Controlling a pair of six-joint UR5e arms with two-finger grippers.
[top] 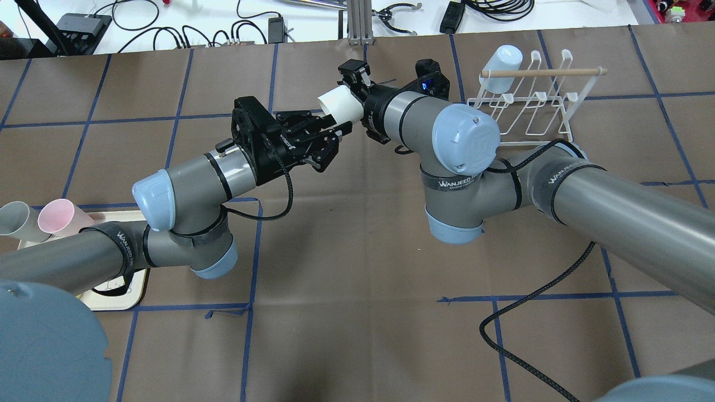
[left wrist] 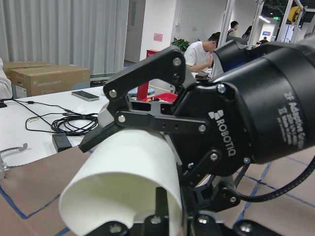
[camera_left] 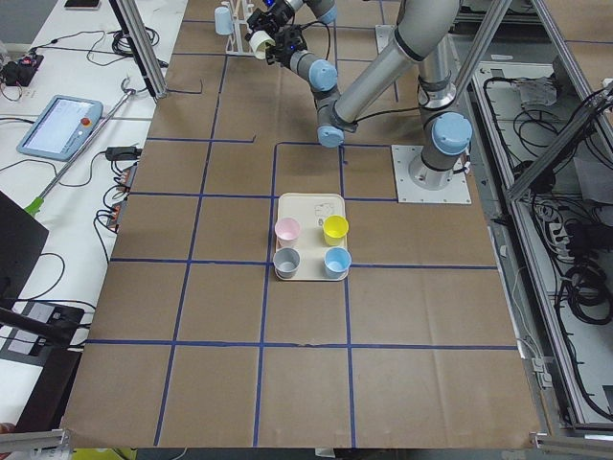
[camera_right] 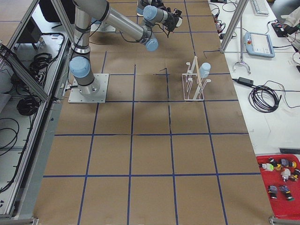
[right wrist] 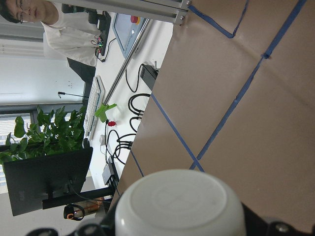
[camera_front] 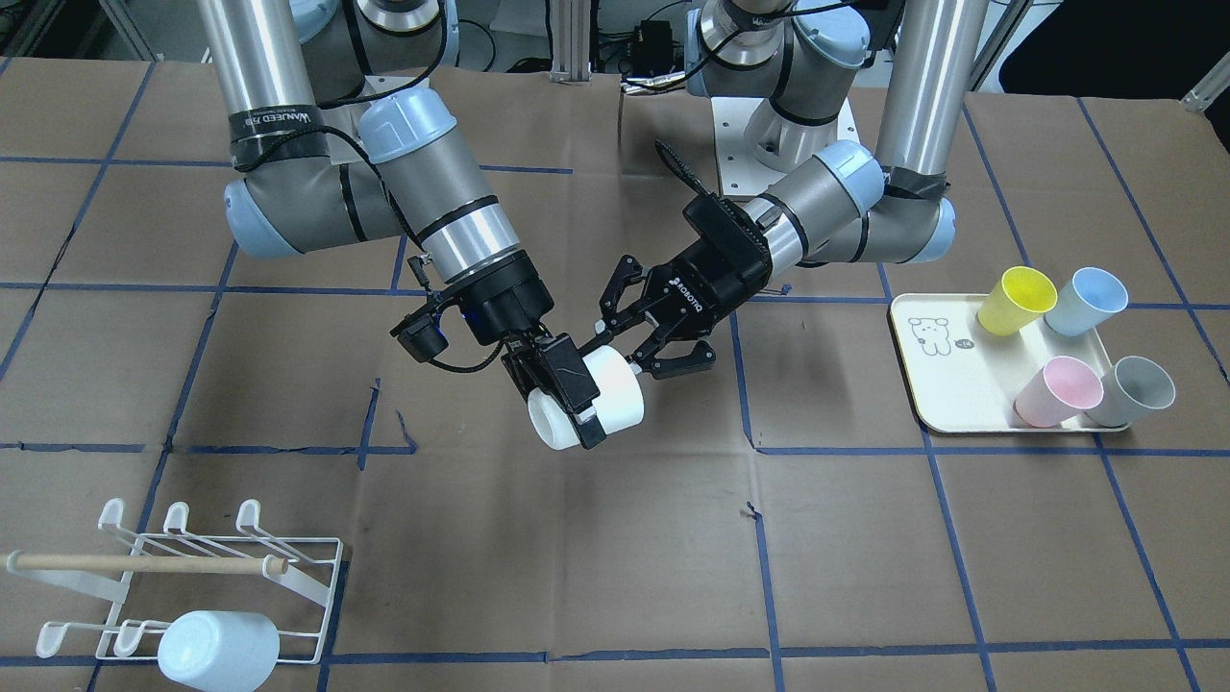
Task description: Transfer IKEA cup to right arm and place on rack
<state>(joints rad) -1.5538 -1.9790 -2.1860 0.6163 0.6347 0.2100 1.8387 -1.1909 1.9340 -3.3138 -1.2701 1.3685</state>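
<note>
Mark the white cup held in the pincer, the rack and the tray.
white cup [camera_front: 620, 394]: front-facing view, on its side wall.
rack [camera_front: 144, 563]: front-facing view, on its wooden dowel.
tray [camera_front: 961, 389]: front-facing view, on its bare floor.

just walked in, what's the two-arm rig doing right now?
It is mid hand-over above the middle of the table. The right end effector is clamped across a white cup, held on its side in the air. The left end effector is nearly closed, its fingers still on the cup's open end and just starting to let go. The white wire rack, on the robot's right side of the table, has one pale blue cup on it. Four coloured cups sit on the cream tray on its left side.
</note>
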